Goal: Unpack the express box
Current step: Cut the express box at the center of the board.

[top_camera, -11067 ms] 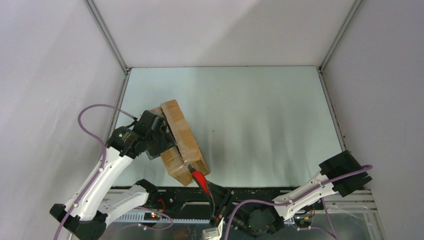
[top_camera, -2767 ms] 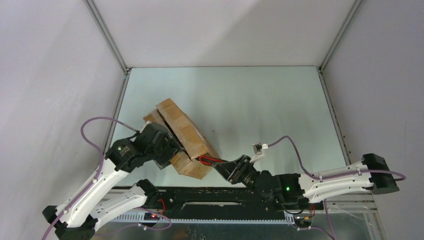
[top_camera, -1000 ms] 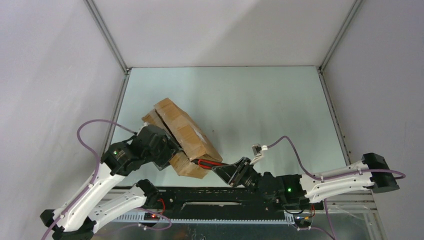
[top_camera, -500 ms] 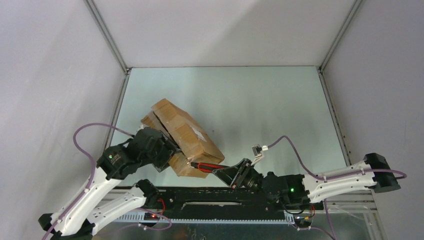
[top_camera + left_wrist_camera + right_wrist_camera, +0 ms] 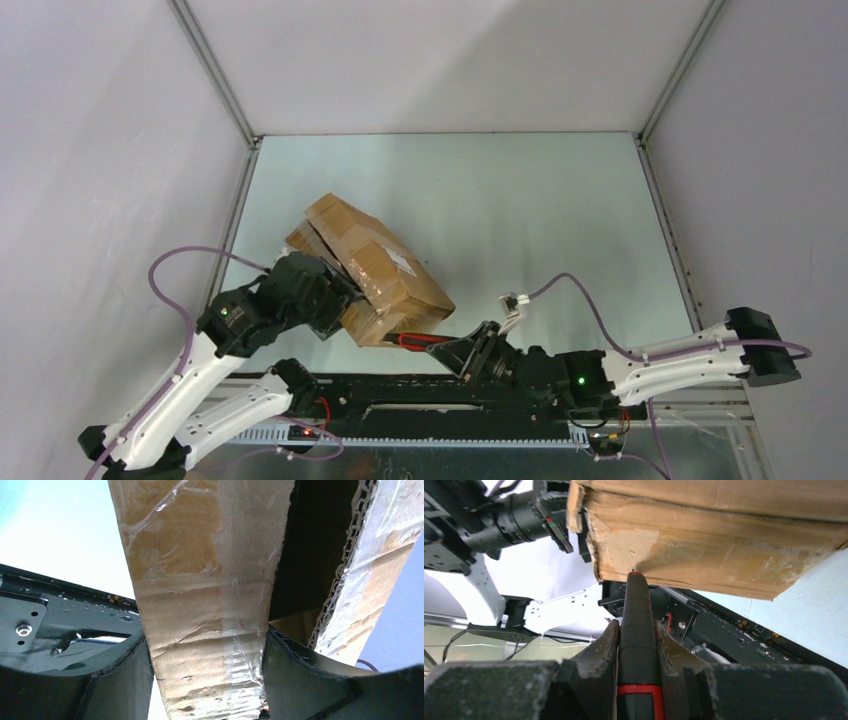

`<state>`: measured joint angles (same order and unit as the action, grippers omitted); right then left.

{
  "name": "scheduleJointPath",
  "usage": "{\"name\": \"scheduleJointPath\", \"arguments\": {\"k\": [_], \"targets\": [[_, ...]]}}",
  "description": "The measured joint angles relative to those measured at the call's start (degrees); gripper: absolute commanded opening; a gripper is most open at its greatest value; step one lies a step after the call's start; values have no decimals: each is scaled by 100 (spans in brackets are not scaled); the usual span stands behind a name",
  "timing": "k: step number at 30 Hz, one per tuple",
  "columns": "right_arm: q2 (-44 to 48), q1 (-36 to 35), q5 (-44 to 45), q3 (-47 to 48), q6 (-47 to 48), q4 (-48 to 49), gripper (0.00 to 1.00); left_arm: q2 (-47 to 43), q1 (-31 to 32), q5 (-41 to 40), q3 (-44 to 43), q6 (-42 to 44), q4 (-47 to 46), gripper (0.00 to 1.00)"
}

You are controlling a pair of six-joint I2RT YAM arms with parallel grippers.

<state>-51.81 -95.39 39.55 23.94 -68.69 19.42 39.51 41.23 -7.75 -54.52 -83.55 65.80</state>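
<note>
Brown corrugated cardboard, creased and streaked with glossy clear tape, is forming the one oblong express box (image 5: 375,270), which is held tilted at about eight o'clock above the pale table (image 5: 540,210) with a white label (image 5: 400,262) on its upper face. The left gripper (image 5: 205,650) is clamping one taped panel, its two black fingers (image 5: 125,680) spread wide around the board. The right gripper (image 5: 636,630) is pinching the single black-and-red utility knife (image 5: 636,605) in narrow jaws, its tip meeting the carton's torn five-o'clock corner.

My gripper (image 5: 205,642) clamps a taped, creased wall of the box (image 5: 200,555), one finger (image 5: 120,675) pressing each side. Right of it gapes a dark opening, then a flap (image 5: 365,575) with ragged corrugated edge. A black rail (image 5: 55,612) lies left.
</note>
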Motion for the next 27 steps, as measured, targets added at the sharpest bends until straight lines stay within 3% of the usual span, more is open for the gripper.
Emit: {"name": "scheduleJointPath", "arguments": {"k": [7, 16, 27], "targets": [[732, -400, 671, -48, 378, -72, 0, 74, 0, 24, 0, -9, 55, 50], [411, -514, 1075, -57, 940, 509, 0, 74, 0, 31, 0, -50, 79, 50], [116, -313, 935, -57, 1032, 1078, 0, 72, 0, 66, 0, -50, 55, 50]]}}
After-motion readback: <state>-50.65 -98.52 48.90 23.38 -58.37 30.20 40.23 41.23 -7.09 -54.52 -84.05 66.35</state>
